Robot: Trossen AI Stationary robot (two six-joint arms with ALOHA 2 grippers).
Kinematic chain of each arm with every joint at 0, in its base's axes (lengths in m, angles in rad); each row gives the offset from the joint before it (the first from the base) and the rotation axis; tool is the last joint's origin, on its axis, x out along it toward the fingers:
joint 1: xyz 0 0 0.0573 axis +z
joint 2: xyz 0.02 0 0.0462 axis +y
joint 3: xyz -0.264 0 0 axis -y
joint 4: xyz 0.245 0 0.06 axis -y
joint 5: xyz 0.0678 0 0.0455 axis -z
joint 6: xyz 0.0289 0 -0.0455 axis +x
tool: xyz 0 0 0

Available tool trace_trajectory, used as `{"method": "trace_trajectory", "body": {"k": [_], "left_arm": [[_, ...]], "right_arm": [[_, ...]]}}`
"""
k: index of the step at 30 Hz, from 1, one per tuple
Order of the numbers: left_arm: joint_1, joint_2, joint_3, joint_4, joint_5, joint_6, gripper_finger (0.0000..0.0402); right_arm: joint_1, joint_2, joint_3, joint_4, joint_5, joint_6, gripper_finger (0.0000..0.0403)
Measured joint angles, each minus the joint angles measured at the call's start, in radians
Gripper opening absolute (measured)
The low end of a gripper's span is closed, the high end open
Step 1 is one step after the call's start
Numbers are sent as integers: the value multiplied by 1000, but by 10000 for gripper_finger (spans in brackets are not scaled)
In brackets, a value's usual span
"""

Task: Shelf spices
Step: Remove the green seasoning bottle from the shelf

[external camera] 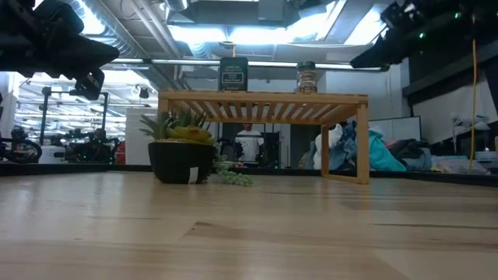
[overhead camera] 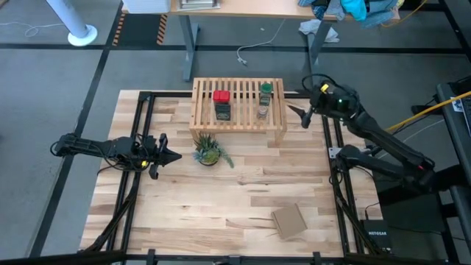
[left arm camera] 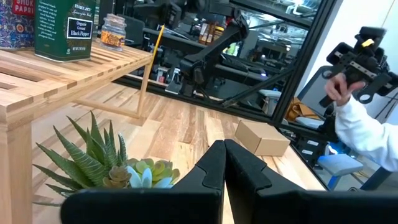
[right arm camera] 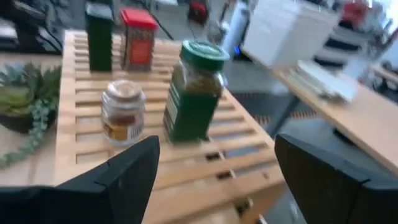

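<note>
The large light butcher-block bench (overhead camera: 221, 199) is seen carrying everything. At its far edge the low light-wood slatted shelf (overhead camera: 238, 104) stands, and all four spices are already set upright on its slats: the red tin (overhead camera: 221, 96) with the dark grey-black tin (overhead camera: 222, 112) just beside it, then, apart from that pair, the green-capped jar (overhead camera: 266, 90) with the tiny clear brownish jar (overhead camera: 263, 112) close by. Nothing of the task's is found left on the bench, so the shelving is judged finished, with only withdrawal of the arms remaining.

The right end effector (overhead camera: 294, 112) is held off the shelf's right end, above the slats' level, fingers spread wide with nothing between them. The left end effector (overhead camera: 171, 155) is parked at the bench's left, fingers pressed together, empty.

A small potted green plant (overhead camera: 208, 152) sits just before the shelf's left leg; a brown cardboard box (overhead camera: 288, 221) lies well apart, near the front edge. Open room is noted across the bench's middle and front. The jars stand near the shelf's right end, so a retreat away from it is judged safest.
</note>
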State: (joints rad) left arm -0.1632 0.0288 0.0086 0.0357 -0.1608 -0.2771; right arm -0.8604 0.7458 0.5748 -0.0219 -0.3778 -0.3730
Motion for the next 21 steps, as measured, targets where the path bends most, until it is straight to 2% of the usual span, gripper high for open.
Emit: {"method": "trace_trajectory", "body": {"k": [4, 9, 15, 21], "left_arm": [[0, 0, 0, 0, 0, -3, 0], [0, 0, 0, 0, 0, -4, 0], [0, 0, 0, 0, 0, -4, 0], [0, 0, 0, 0, 0, -4, 0]], "right_arm": [[-27, 67, -54, 125, -62, 2, 326], [-24, 194, -60, 187, -81, 10, 326], [-24, 344, -60, 404, -106, 46, 326], [-54, 413, -60, 515, -160, 108, 326]]}}
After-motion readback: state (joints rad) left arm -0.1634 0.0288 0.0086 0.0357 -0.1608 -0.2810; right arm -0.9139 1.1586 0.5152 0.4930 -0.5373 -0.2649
